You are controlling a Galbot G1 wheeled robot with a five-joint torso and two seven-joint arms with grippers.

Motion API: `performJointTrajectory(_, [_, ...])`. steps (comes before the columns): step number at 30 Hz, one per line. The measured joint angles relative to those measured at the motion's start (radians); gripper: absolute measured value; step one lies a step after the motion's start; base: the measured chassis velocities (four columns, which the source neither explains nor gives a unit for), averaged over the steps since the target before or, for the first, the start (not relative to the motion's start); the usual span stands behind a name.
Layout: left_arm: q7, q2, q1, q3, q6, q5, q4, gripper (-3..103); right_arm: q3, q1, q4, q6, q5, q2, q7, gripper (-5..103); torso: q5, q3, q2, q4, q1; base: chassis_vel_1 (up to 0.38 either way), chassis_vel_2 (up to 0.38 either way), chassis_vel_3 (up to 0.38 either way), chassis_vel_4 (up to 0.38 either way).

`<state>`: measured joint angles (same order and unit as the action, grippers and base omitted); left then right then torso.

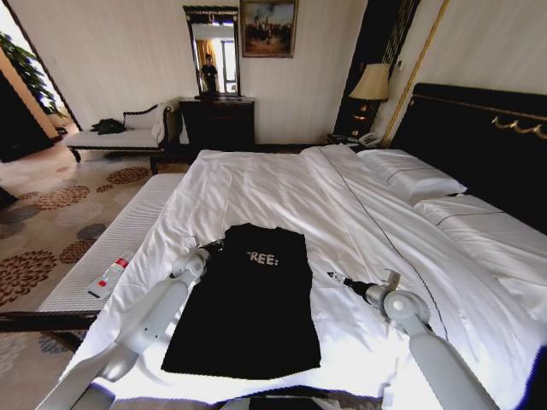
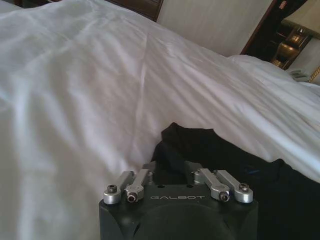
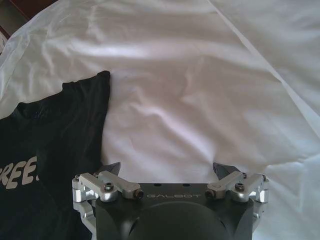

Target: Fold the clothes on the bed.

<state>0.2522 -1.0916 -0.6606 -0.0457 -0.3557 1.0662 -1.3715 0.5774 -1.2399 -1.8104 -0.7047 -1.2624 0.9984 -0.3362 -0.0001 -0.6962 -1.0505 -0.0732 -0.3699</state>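
The black T-shirt (image 1: 248, 307) with white "FREE!" lettering lies flat on the white bed (image 1: 342, 205) at about 6 o'clock. The left gripper (image 1: 208, 250) meets its 10 o'clock corner, jaws partly open. The right gripper (image 1: 335, 277) hovers at 3 o'clock, jaws spread.

Black tee (image 1: 248, 307) with white lettering, plain white bed (image 1: 342, 213) all around it, and my end effectors (image 3: 167, 172) are black with silver linkages.

One T-shirt (image 1: 248, 299), two pillows (image 1: 419, 181).
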Motion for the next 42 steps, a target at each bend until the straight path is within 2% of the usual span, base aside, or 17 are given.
performJointTrajectory(2, [-0.002, -0.006, 0.005, 0.000, 0.001, 0.000, 0.006, 34, -0.001, -0.001, 0.000, 0.000, 0.000, 0.001, 0.000, 100, 0.0001, 0.000, 0.000, -0.0002, 0.000, 0.000, 0.000, 0.000, 0.000])
performJointTrajectory(5, [-0.015, -0.022, 0.020, 0.001, 0.009, 0.000, 0.027, 51, 0.001, -0.006, -0.004, -0.002, 0.001, 0.001, 0.000, 100, 0.0002, 0.000, 0.000, -0.0002, 0.000, 0.000, 0.000, 0.000, 0.000])
performJointTrajectory(8, [-0.021, -0.027, 0.027, 0.003, 0.012, -0.002, 0.039, 57, 0.004, -0.007, -0.005, -0.003, 0.001, 0.000, 0.001, 100, 0.0002, 0.000, 0.000, -0.0002, 0.000, 0.000, 0.000, 0.000, 0.000])
performJointTrajectory(9, [-0.024, -0.033, 0.035, 0.004, 0.015, -0.003, 0.056, 68, 0.007, -0.008, -0.005, -0.003, 0.001, -0.001, 0.003, 100, 0.0001, 0.000, 0.000, -0.0001, 0.000, 0.000, 0.000, 0.000, 0.000])
performJointTrajectory(12, [-0.024, -0.043, 0.047, 0.004, 0.015, -0.005, 0.084, 73, 0.008, -0.008, -0.005, -0.003, 0.001, -0.001, 0.003, 100, 0.0001, 0.000, 0.000, -0.0001, 0.000, 0.000, 0.000, 0.000, 0.000])
performJointTrajectory(16, [-0.027, -0.065, 0.068, 0.001, 0.016, -0.007, 0.130, 94, 0.008, -0.007, -0.004, -0.003, 0.002, 0.001, 0.003, 100, 0.0002, 0.000, 0.000, 0.0000, 0.000, 0.000, 0.000, 0.000, 0.000])
performJointTrajectory(18, [-0.029, -0.068, 0.071, 0.001, 0.017, -0.007, 0.135, 94, 0.007, -0.007, -0.004, -0.004, 0.001, 0.002, 0.003, 100, 0.0002, 0.000, 0.000, -0.0001, 0.000, 0.000, 0.000, 0.000, 0.000])
performJointTrajectory(20, [-0.036, -0.079, 0.080, 0.001, 0.020, -0.010, 0.153, 85, 0.007, -0.006, -0.004, -0.004, 0.002, 0.002, 0.002, 100, 0.0002, 0.000, 0.000, -0.0001, 0.000, 0.000, 0.000, 0.000, 0.000])
performJointTrajectory(26, [-0.039, -0.089, 0.084, -0.001, 0.025, -0.012, 0.164, 73, 0.010, -0.008, -0.006, -0.004, 0.002, 0.002, 0.001, 100, 0.0002, 0.000, 0.000, -0.0001, 0.000, 0.000, 0.000, 0.000, 0.000])
performJointTrajectory(29, [-0.039, -0.090, 0.084, -0.001, 0.027, -0.013, 0.165, 57, 0.014, -0.011, -0.007, -0.005, 0.002, 0.001, 0.001, 100, 0.0002, 0.000, 0.000, 0.0000, 0.000, 0.000, 0.000, 0.000, 0.000])
performJointTrajectory(30, [-0.039, -0.090, 0.084, -0.001, 0.027, -0.013, 0.165, 57, 0.014, -0.011, -0.007, -0.005, 0.002, 0.001, 0.001, 100, 0.0002, 0.000, 0.000, 0.0000, 0.000, 0.000, 0.000, 0.000, 0.000])
performJointTrajectory(34, [-0.040, -0.097, 0.091, -0.001, 0.027, -0.014, 0.177, 35, 0.017, -0.013, -0.008, -0.005, 0.002, 0.002, 0.001, 100, 0.0002, 0.000, 0.000, 0.0000, 0.000, 0.000, 0.000, 0.000, 0.000])
performJointTrajectory(36, [-0.040, -0.100, 0.093, -0.001, 0.026, -0.014, 0.182, 35, 0.018, -0.014, -0.008, -0.005, 0.002, 0.002, 0.001, 100, 0.0002, 0.000, 0.000, 0.0000, 0.000, 0.000, 0.000, 0.000, 0.000])
performJointTrajectory(39, [-0.040, -0.106, 0.099, -0.001, 0.027, -0.015, 0.195, 19, 0.022, -0.018, -0.009, -0.005, 0.002, 0.002, 0.001, 100, 0.0001, 0.000, 0.000, -0.0001, 0.000, 0.000, 0.000, 0.000, 0.000])
performJointTrajectory(40, [-0.040, -0.104, 0.106, -0.002, 0.027, -0.015, 0.203, 3, 0.026, -0.022, -0.009, -0.005, 0.002, 0.001, 0.001, 100, 0.0001, 0.000, 0.000, -0.0001, 0.000, 0.000, 0.000, 0.000, 0.000])
performJointTrajectory(42, [-0.040, -0.101, 0.108, -0.002, 0.026, -0.014, 0.205, 3, 0.027, -0.023, -0.009, -0.005, 0.003, 0.001, 0.001, 100, 0.0001, 0.000, 0.000, -0.0001, 0.000, 0.000, 0.000, 0.000, 0.000])
